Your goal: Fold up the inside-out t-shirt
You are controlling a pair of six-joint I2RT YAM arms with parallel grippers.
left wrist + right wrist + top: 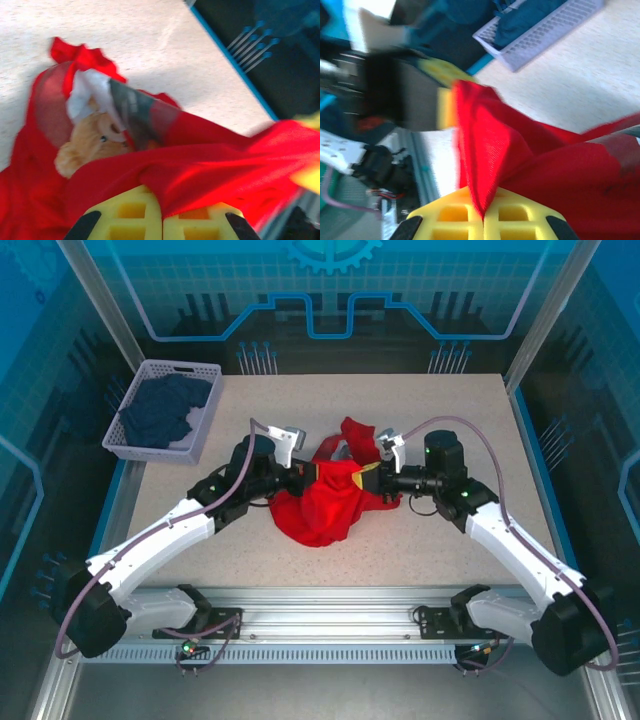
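The crumpled red t-shirt [315,515], teddy-bear print [95,142] showing, was bunched between left gripper [304,480] and right gripper [369,474], both clenched on it.

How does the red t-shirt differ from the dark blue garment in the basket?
The red t-shirt lies bunched mid-table, pinched by the left gripper and right gripper; the dark blue garment sits untouched in the basket at the far-left corner. One is bright red, the other navy. Both are crumpled cloth.

Worktop [470,420] bare at upper centre & right of frame: free passage. Basket [210,405] blocks upper left. Centre taken by red t-shirt [315,512], left arm [170,535] & right arm [510,540] converging there; prob. no gap between.
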